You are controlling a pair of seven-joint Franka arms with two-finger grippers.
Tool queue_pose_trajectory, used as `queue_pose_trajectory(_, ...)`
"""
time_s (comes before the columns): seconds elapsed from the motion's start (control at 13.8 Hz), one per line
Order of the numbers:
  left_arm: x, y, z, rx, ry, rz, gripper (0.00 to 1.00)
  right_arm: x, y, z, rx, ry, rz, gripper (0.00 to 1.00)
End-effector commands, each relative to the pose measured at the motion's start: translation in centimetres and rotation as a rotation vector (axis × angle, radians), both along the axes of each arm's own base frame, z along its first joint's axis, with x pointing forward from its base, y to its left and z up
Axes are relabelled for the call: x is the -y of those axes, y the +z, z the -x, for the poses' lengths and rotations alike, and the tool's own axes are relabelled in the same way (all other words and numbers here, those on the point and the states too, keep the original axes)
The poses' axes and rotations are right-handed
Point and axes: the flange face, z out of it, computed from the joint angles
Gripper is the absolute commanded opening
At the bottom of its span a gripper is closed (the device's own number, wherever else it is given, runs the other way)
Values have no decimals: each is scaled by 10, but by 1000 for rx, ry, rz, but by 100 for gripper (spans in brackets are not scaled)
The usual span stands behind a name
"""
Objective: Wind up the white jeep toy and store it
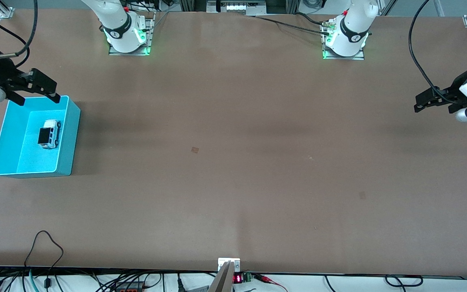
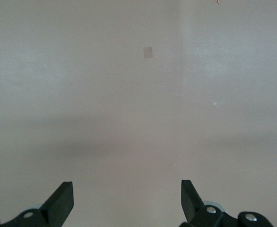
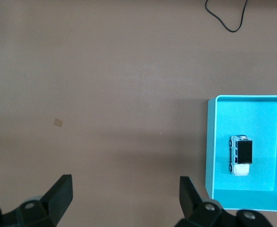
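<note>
The white jeep toy [image 1: 49,134] [image 3: 241,155], with its black roof panel up, sits on its wheels inside the cyan bin [image 1: 64,152] [image 3: 210,142] at the right arm's end of the table. My right gripper [image 1: 38,94] [image 3: 125,185] hangs open and empty in the air over the bin's edge nearest the robots' bases. My left gripper [image 1: 424,104] [image 2: 127,189] hangs open and empty over bare table at the left arm's end, apart from the toy and the bin.
The brown table [image 1: 233,162] stretches wide between the two grippers, with only small marks [image 1: 195,150] on it. Cables [image 1: 47,251] trail along the table's edge nearest the front camera. The arm bases [image 1: 128,36] stand along the edge farthest from it.
</note>
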Motion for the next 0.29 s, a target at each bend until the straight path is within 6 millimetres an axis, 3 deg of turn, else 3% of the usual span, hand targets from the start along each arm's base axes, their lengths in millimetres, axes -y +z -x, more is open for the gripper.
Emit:
queue_pose_trajectory(0.0, -1, 7, 3, -5, -19, -21, 100, 6, 8, 0, 0, 1, 17, 100)
queue_pose_trajectory(0.22, 1, 8, 2, -3, -22, -21, 100, 18, 4, -4, -3, -23, 9, 100)
